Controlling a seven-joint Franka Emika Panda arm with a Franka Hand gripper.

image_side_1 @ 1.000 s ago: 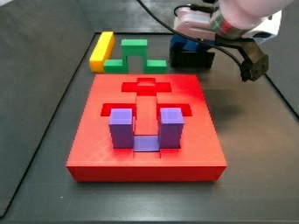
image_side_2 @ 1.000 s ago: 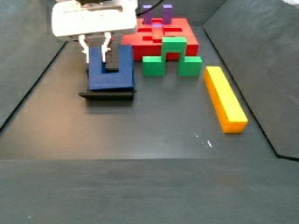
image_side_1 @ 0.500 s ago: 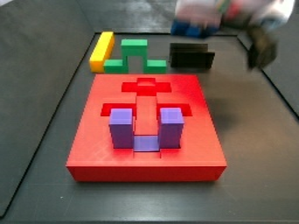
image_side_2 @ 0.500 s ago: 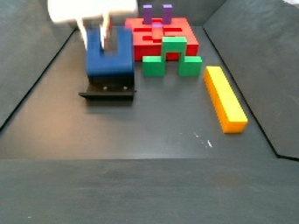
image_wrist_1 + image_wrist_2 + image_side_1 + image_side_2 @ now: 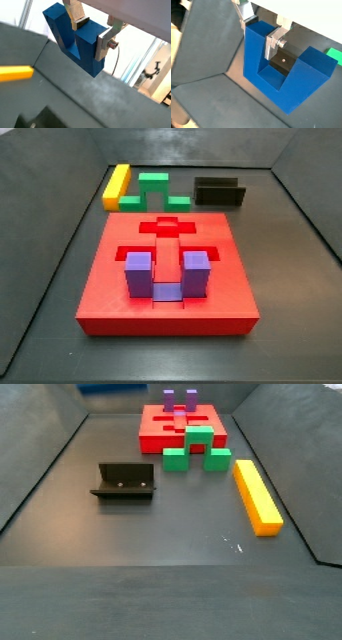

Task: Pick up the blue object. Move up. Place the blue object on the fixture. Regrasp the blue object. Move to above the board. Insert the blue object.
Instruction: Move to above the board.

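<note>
Dark grey flooring with raised walls forms the workspace, and the end effector (image 5: 91,31) is seen only in the wrist views, lifted well clear of that floor and out of frame in both side views. Its two flat silver fingers (image 5: 107,39) are closed on the blue object (image 5: 75,44), one plate pressed against the outside of a prong and the other sitting in the slot between the two prongs, so a single prong is clamped between the pads. In a wrist view the blue object (image 5: 286,75) shows its U shape plainly, two thick prongs joined by a base, with a finger (image 5: 274,42) lying inside the gap. In that same view a sliver of green shows at the edge, past the block. Below the held block, in a wrist view, a yellow bar (image 5: 15,73) shows at the edge of the frame on the floor. In both side views the fixture (image 5: 124,481) stands bare on the floor, a dark bracket on a base plate; in a side view it sits beyond the far edge of the board (image 5: 168,308). The board is a thick red slab with shaped cut-outs, and a purple U-shaped block (image 5: 166,276) stands in it with its prongs pointing up. Beside the board's far end lie a green block (image 5: 159,189) and the yellow bar (image 5: 118,185), the two close together.
</note>
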